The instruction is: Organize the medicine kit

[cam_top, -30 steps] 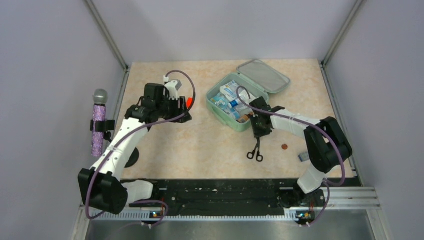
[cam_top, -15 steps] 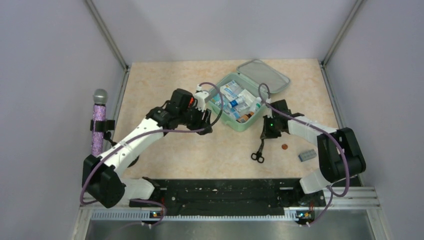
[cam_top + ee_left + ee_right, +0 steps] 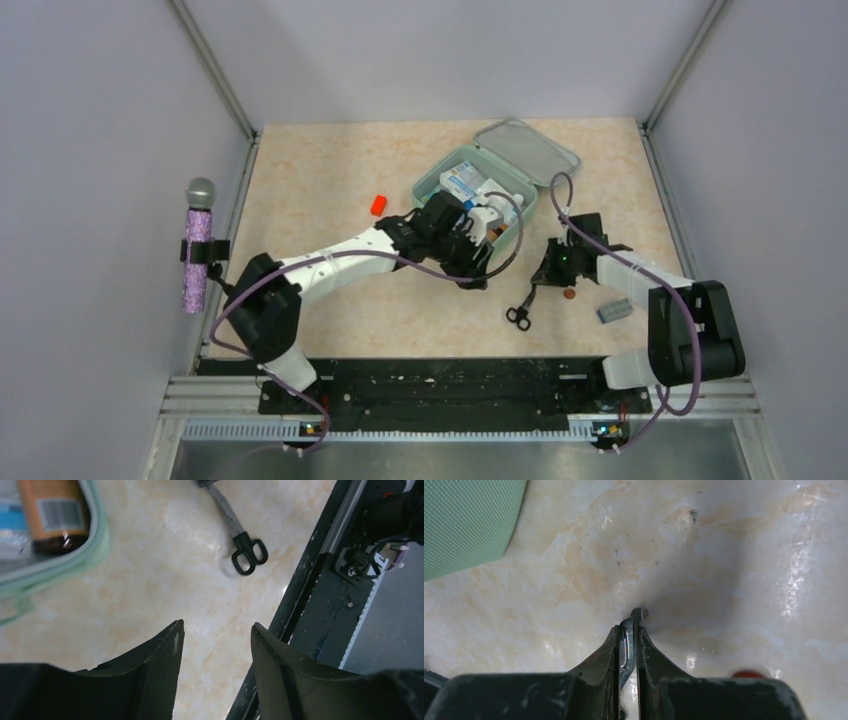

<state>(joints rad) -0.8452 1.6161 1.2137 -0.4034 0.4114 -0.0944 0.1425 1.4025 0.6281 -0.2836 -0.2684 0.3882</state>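
The mint-green medicine kit (image 3: 432,182) stands open at the back centre, full of boxes and bottles, with its lid (image 3: 527,150) laid back. My left gripper (image 3: 478,275) hovers at the kit's front edge, open and empty (image 3: 216,625). My right gripper (image 3: 545,275) is shut on the blades of black-handled scissors (image 3: 517,316), whose handles hang toward the table. The blade tip (image 3: 638,614) pokes out between the shut fingers. The scissors also show in the left wrist view (image 3: 249,557). A small orange item (image 3: 378,204) lies on the table left of the kit.
A coin (image 3: 570,294) and a small blue-grey packet (image 3: 614,311) lie right of the scissors. A purple microphone (image 3: 197,245) is clipped to the left wall. A brown bottle with an orange label (image 3: 55,515) lies in the kit's near corner. The black base rail (image 3: 450,385) runs along the front.
My left arm swung right from the orange item to the kit's front edge, leaving the item on the table. My right gripper shifted the scissors slightly right.
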